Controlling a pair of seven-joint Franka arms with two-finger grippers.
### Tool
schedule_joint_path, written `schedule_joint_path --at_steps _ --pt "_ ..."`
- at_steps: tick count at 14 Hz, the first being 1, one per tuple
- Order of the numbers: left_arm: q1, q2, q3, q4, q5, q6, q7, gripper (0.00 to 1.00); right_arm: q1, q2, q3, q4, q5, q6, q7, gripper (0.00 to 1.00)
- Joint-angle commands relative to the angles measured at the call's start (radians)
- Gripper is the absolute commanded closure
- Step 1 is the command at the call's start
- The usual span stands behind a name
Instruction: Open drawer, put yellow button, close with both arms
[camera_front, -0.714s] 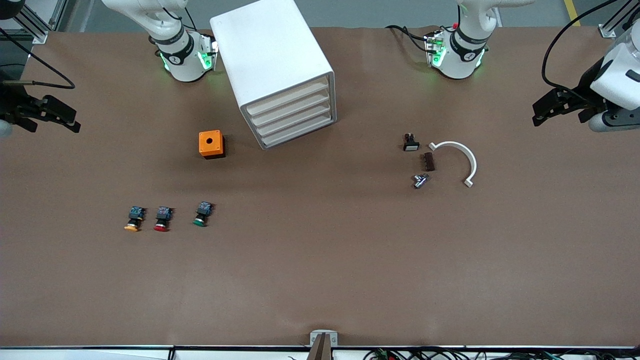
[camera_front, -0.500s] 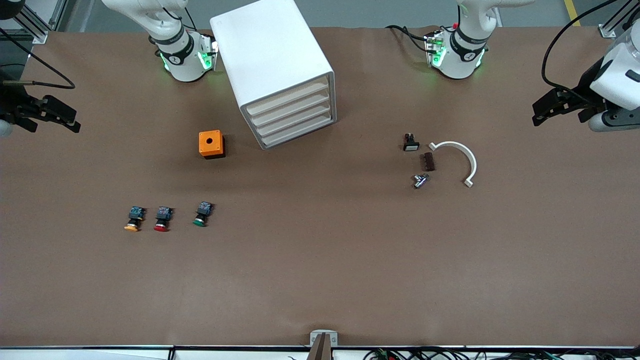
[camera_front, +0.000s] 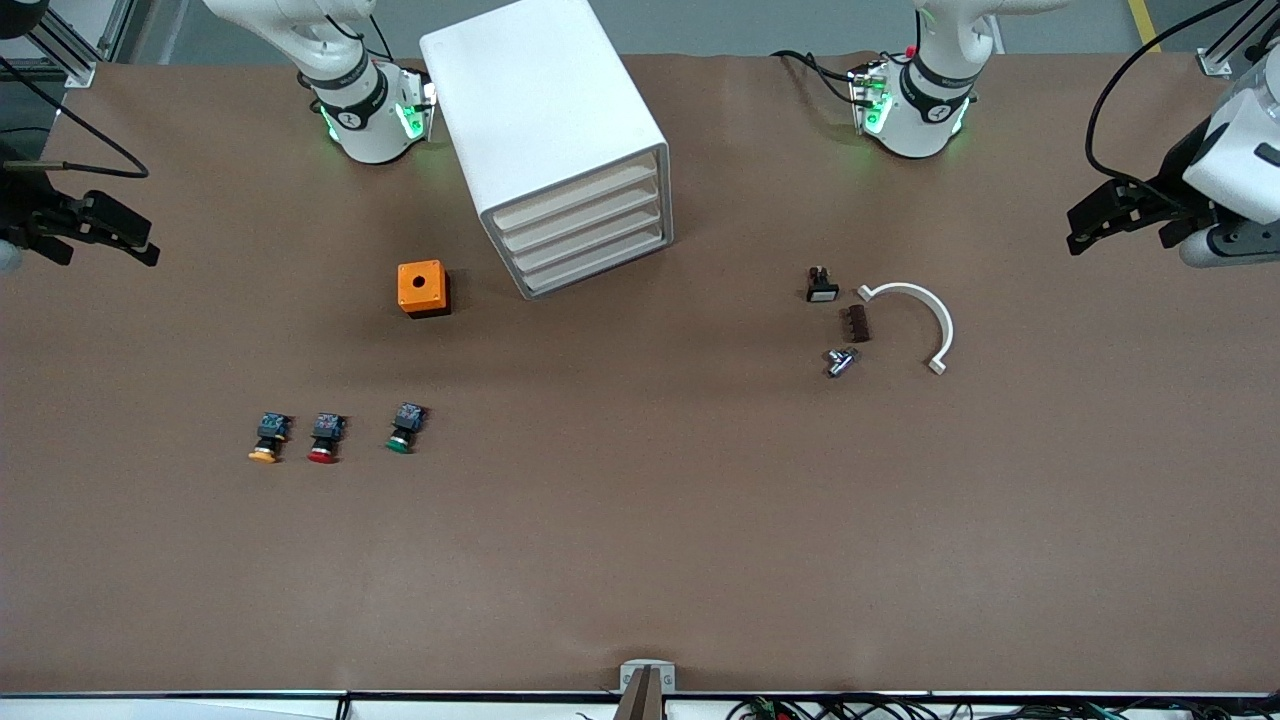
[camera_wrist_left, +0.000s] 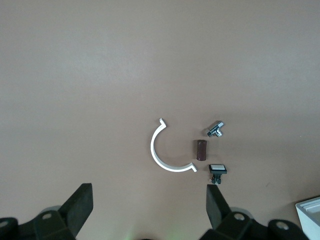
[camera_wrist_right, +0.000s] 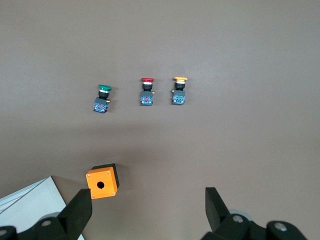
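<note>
Showing the start: the drawer (camera_front: 575, 200), top of four in the cabinet (camera_front: 545, 130), is shut. Both hands hang wide and empty, left hand (camera_front: 1115, 215) over its table end, right hand (camera_front: 95, 232) over the other. The yellow button (camera_front: 267, 438) lies beside red (camera_front: 325, 438) and green (camera_front: 403, 428) ones. Next, likely, a hand must reach the drawer front.
</note>
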Motion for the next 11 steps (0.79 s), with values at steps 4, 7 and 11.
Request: schedule_joint_path --at_steps 4,7,11 --pt "-0.018 0.145 -0.041 0.030 -0.015 -0.024 -0.214 0.00 -0.019 -0.007 0.011 0.006 -0.014 0.003 -0.013 0.00" --pt "-0.025 0.254 -0.123 0.033 -0.030 0.017 -0.515 0.00 -0.034 0.054 0.009 0.026 -0.018 0.027 -0.014 0.00" --pt "-0.075 0.375 -0.155 0.044 -0.142 0.079 -0.927 0.00 -0.112 0.220 0.009 0.063 -0.023 0.104 -0.026 0.00"
